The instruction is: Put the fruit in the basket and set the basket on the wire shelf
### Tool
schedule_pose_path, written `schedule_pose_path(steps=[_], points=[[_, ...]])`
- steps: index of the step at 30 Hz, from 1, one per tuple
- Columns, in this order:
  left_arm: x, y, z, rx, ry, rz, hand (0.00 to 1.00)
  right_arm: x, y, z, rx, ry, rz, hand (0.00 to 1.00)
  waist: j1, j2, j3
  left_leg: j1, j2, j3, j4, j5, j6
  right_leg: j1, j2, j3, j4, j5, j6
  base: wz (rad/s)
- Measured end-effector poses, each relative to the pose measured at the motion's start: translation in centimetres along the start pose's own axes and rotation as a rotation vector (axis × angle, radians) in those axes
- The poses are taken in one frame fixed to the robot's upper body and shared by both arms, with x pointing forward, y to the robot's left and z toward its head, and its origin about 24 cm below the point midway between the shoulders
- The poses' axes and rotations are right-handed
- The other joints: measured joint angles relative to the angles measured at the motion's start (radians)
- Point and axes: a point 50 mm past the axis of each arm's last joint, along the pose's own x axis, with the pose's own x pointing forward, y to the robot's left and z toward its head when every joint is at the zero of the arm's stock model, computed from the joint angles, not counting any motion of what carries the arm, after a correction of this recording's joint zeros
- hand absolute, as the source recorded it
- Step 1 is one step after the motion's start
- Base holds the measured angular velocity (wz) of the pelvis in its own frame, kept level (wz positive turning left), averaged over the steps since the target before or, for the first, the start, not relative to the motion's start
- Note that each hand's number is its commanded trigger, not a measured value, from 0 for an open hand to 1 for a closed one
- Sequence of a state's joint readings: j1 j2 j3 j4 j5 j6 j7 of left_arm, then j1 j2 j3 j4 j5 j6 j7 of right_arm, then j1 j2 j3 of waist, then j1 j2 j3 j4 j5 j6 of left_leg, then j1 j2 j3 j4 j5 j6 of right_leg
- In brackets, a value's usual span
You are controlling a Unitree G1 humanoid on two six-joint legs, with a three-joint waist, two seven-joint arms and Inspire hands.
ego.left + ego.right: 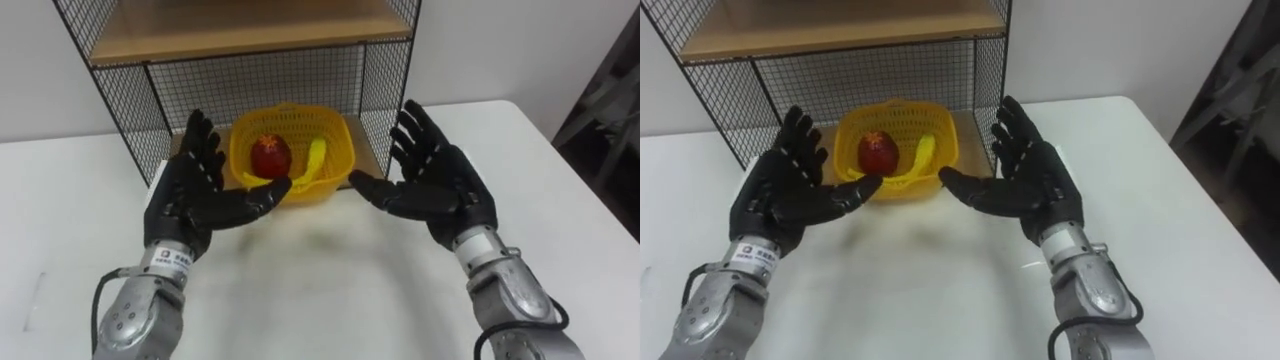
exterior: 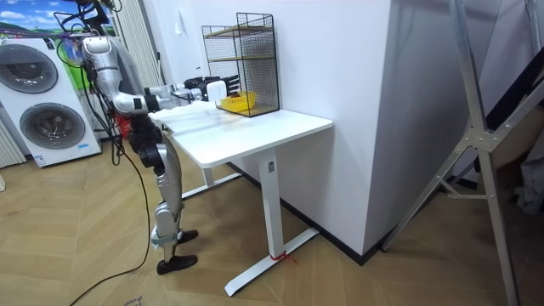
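Centre-frame, the yellow basket in the wire shelf is flanked by left hand and right hand, equally near, fingers spread apart.

No text or number is legible anywhere.

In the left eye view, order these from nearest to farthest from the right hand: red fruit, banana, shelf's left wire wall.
1. banana, in the right half of the basket.
2. red fruit, in its left half.
3. left wire wall, far left.
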State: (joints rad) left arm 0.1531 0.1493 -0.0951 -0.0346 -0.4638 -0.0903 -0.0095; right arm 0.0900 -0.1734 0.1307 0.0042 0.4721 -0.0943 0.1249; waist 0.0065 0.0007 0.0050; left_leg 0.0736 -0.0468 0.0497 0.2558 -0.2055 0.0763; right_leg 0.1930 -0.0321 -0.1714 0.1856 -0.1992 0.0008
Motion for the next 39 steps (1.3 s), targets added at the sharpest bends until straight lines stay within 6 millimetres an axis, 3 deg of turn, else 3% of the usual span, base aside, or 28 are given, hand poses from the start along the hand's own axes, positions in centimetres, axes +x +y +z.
schedule_pose_path(steps=[5,16,25,33,39], points=[[-1.6,0.8,0.1,0.007,-0.009,0.038,0.0,-2.2,-1.2,-0.1,-0.026,0.006,-0.052,0.0,0.0,-0.006,-0.0054,-0.008,-0.001,-0.004,0.006,0.0,0.0,-0.004,-0.001,-0.006,0.0,0.0,0.0,0.03],[-3.8,4.7,6.2,0.064,-0.355,0.325,0.0,-5.0,-5.2,2.9,-0.116,-0.153,-0.296,0.0,0.007,-0.014,-0.0073,0.009,-0.002,0.002,0.0,0.001,0.0,-0.002,0.0,0.007,-0.017,0.0,0.0,-0.02],[-7.7,8.4,12.0,0.161,-0.681,0.723,0.0,-7.4,-8.9,8.2,-0.287,-0.355,-0.577,0.0,0.042,-0.007,-0.0119,0.017,-0.001,0.024,-0.036,0.003,-0.002,-0.018,0.001,0.031,-0.014,0.0,0.0,-0.08],[-11.8,12.1,15.4,0.244,-0.85,1.08,0.0,-9.9,-12.2,14.0,-0.432,-0.546,-0.855,0.0,0.048,-0.004,-0.0049,0.02,-0.001,0.021,-0.047,0.002,-0.003,-0.019,0.003,0.029,-0.016,0.0,0.0,0.0],[-15.2,16.4,14.5,0.171,-0.787,1.372,0.0,-13.5,-14.5,16.2,-0.438,-0.643,-1.124,0.0,0.048,0.002,-0.0036,0.001,-0.001,0.025,-0.037,-0.003,-0.002,-0.037,0.001,0.033,-0.01,-0.002,0.003,-0.01]])
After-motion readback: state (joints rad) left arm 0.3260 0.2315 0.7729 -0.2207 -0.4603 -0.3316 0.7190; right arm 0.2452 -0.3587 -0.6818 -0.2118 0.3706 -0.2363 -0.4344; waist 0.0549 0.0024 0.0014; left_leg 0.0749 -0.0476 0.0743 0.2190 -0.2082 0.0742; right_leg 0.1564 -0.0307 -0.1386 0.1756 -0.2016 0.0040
